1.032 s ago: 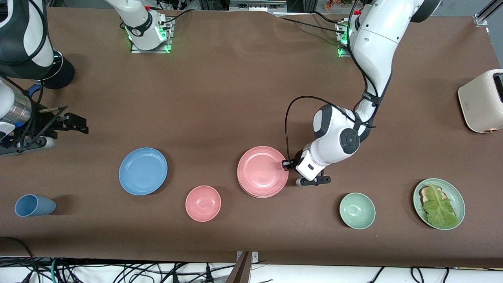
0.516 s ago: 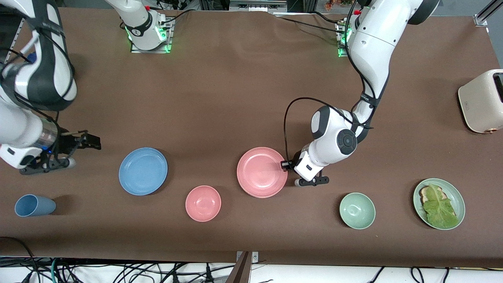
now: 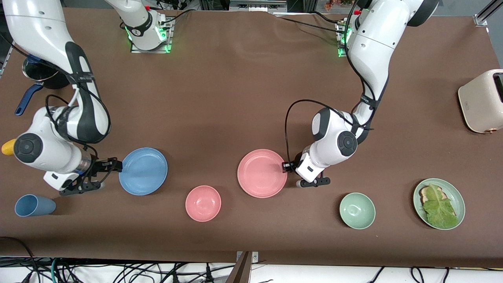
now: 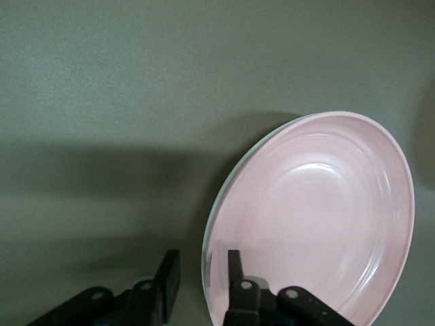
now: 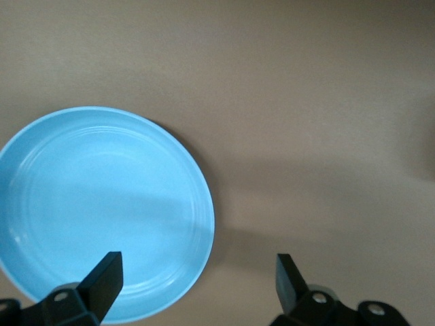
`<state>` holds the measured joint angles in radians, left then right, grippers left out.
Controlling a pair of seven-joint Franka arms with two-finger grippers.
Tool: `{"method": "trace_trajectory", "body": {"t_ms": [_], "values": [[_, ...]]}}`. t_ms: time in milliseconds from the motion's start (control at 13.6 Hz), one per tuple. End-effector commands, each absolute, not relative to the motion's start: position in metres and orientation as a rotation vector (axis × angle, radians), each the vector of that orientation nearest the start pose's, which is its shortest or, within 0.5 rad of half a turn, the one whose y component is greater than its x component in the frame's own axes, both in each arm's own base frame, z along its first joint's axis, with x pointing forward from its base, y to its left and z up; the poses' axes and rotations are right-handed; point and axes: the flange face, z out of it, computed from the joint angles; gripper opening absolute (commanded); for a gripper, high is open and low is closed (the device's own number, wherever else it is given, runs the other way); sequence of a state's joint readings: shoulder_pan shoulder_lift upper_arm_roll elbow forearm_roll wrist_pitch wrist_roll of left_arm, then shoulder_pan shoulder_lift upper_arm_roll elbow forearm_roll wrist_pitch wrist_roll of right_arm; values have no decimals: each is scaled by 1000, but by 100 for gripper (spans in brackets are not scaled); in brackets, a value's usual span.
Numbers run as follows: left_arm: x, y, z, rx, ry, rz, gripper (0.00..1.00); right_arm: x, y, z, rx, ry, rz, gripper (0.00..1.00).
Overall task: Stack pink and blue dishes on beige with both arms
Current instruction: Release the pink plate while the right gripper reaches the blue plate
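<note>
Front view. A brown table (image 3: 235, 90) carries the dishes; both arm bases stand along its top edge, and loose cables hang below its near edge. The pink plate (image 3: 262, 173) lies mid-table on top of the beige plate, which is hidden beneath it in this view. The blue plate (image 3: 143, 171) lies flat toward the right arm's end of the table, well apart from the pink plate. A pink bowl (image 3: 203, 203) sits between the two plates and nearer the camera. A blue cup (image 3: 34, 205) lies near the right arm's end; a green bowl (image 3: 357, 210), a green plate with lettuce (image 3: 439, 203) and a toaster (image 3: 482, 100) sit toward the left arm's end. The left gripper (image 3: 286, 166) is at the pink plate's rim. The right gripper (image 3: 114, 166) is just beside the blue plate's rim.

Left wrist view. The left gripper (image 4: 197, 278) has its fingers (image 4: 233, 268) opening astride the pink plate's (image 4: 319, 210) rim, one inside and one outside. A thin pale edge (image 4: 216, 214) shows under the pink rim.

Right wrist view. The right gripper (image 5: 197, 275) is spread wide, holding nothing, one finger (image 5: 105, 275) over the blue plate (image 5: 102, 210).
</note>
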<state>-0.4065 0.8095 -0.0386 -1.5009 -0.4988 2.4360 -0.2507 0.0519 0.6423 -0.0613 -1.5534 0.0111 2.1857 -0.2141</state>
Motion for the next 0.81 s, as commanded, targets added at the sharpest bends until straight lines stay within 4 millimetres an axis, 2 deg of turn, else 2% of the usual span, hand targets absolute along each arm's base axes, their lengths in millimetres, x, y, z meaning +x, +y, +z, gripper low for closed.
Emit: {"method": "trace_trajectory", "body": {"t_ms": [0,74,147,295,516,737], "values": [[664,-312,210,-3513,-325,-21,82,709,2,261,-3150,-336,-14,99],[666,-309,225,-3521,-318,-45,100,710,1,251,-3149,-329,-22,99],[665,-308,242,-3527,-311,-45,100,712,0,244,-3151,-327,-36,99],[662,-300,274,-3531,-284,72,100,710,-1,235,-3150,-324,-24,99],[664,-262,315,-3497,-258,196,100,707,-4,224,-3148,-317,2,95],[659,-227,357,-3351,-103,218,100,705,-4,217,-3146,-316,22,87]]}}
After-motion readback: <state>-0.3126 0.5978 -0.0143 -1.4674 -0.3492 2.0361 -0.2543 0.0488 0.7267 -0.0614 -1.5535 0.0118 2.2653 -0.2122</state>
